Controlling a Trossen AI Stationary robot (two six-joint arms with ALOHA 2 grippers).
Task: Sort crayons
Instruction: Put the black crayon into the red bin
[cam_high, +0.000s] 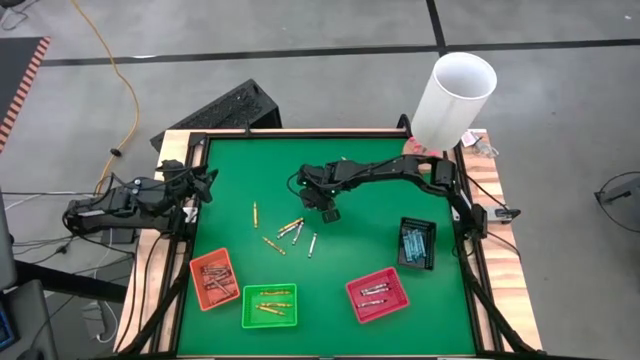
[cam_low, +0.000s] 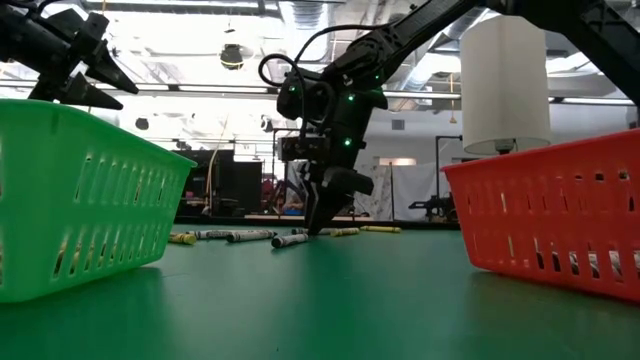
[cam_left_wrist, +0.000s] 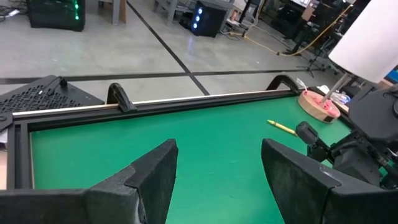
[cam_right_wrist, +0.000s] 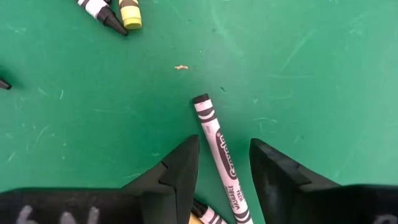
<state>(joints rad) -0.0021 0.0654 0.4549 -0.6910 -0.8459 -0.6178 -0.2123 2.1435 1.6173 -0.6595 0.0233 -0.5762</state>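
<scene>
Right gripper (cam_high: 329, 213): low over the middle of the green table (cam_high: 350, 160), fingers parted and straddling a grey crayon (cam_right_wrist: 219, 155) that lies flat between them; whether the fingers touch it cannot be told, and the crayon rests on the table, not lifted. Only the right wrist view shows this crayon's label and the gap on either side of it; it also shows a yellow crayon (cam_right_wrist: 130, 14) and a dark-tipped one (cam_right_wrist: 99, 12) ahead of the fingers, and another end poking out under the left finger. From above, the loose crayons (cam_high: 290, 228) lie just left of and below this gripper, with one yellow stick (cam_high: 255, 213) farther left. The level view alone shows the fingertips down at the tabletop among the scattered sticks. Left gripper (cam_high: 205, 185): at the table's left edge, raised, jaws wide apart and empty, as its own wrist view makes plain. Trays, seen fully only from above: orange tray (cam_high: 214, 279), green tray (cam_high: 269, 305), red tray (cam_high: 378, 295) and black tray (cam_high: 416, 243), each holding crayons, all nearer the front edge than the right gripper. White cylinder (cam_high: 453, 98): beyond the right arm at the far corner.
</scene>
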